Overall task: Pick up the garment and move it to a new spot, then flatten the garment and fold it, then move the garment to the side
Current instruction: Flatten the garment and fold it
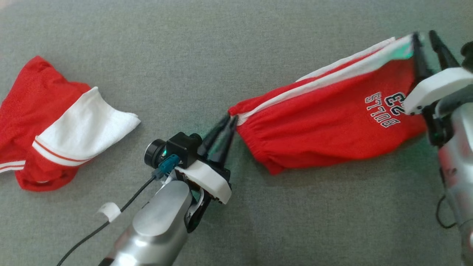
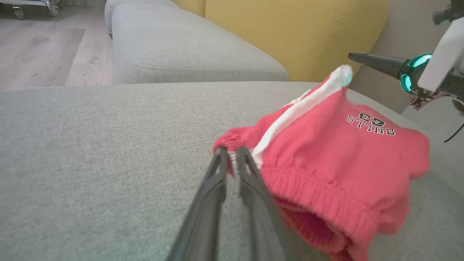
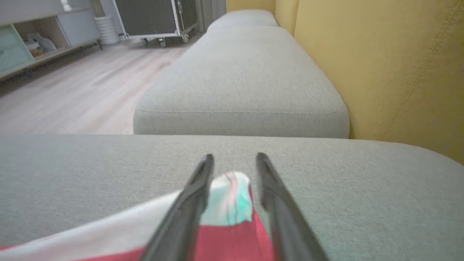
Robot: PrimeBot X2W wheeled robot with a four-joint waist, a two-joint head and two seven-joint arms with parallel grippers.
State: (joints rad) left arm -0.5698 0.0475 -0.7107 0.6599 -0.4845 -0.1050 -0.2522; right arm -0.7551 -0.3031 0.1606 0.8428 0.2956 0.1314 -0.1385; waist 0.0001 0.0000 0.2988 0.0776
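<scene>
The garment [image 1: 325,118] is a pair of red shorts with white side stripes and a "BULLS 23" print, stretched across the grey cushion between my two grippers. My left gripper [image 1: 231,119] is opening at the gathered waistband corner. In the left wrist view its fingers [image 2: 232,152] stand only narrowly apart, with the red garment [image 2: 326,152] bunched at their tips. My right gripper [image 1: 425,36] is at the far hem corner, with its fingers clearly spread. In the right wrist view the blurred white-and-red corner of the garment [image 3: 232,206] lies loose between the fingers of that gripper [image 3: 235,156].
A second red-and-white garment [image 1: 55,122] lies crumpled at the left of the grey sofa cushion [image 1: 221,44]. A yellow backrest [image 2: 297,32] rises behind, another seat cushion [image 3: 239,83] adjoins, and wooden floor [image 3: 72,94] lies beyond the edge.
</scene>
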